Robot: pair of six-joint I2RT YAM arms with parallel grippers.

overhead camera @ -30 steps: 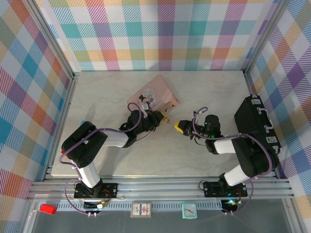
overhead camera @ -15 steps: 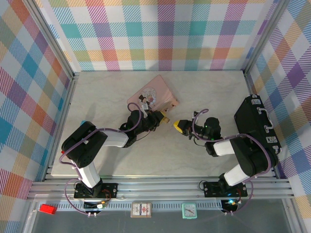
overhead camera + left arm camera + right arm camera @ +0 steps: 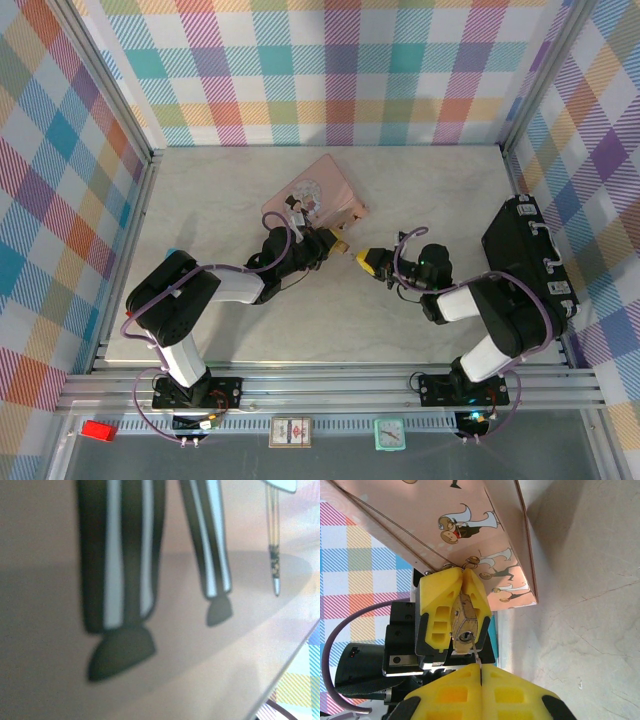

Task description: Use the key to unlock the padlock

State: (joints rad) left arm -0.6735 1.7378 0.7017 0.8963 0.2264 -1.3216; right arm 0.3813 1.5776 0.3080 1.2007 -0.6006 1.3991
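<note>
Two steps look done. The left gripper (image 3: 337,240) is clamped on the padlock (image 3: 464,625), held off the table just beside the pink box (image 3: 315,198), its keyhole (image 3: 465,637) facing right. The right gripper (image 3: 480,672) is near, fingers pinched together with a thin sliver, likely the key (image 3: 477,656), poking out. Inserting and turning remain, with open table nearer us.

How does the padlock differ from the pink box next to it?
The padlock is brass-gold and plain; the pink box is printed with cartoon figures. The padlock is far smaller than the box. The padlock is clamped between the left arm's yellow fingers, keyhole facing the right wrist camera, while the box rests on the table. Both sit close together, the padlock right by the box's edge.
</note>
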